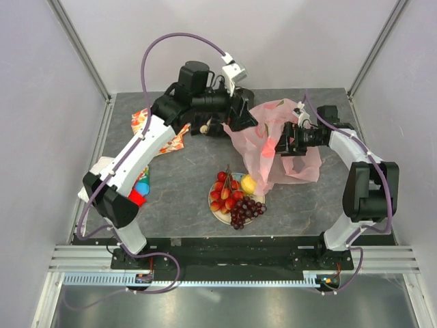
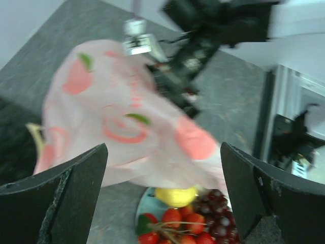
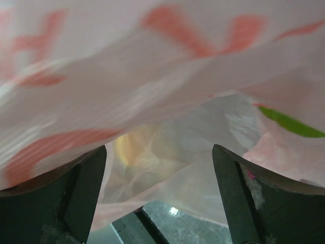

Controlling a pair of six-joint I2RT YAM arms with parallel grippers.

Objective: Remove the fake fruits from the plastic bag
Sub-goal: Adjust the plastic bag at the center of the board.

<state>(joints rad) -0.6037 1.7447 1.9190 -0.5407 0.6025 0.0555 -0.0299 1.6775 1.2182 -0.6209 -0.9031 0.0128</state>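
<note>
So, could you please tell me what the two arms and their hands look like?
The left arm and right arm both have white link shells between bulky black joints, and a thin purple cable loops along each. The left hand and right hand each carry two broad, dark, matte fingers with slanted tips.

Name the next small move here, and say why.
Probably close the right gripper on the plastic bag. The red fruits, grape bunch and lemon lie on the plate, outside the bag, and it and the left gripper stand open.
</note>
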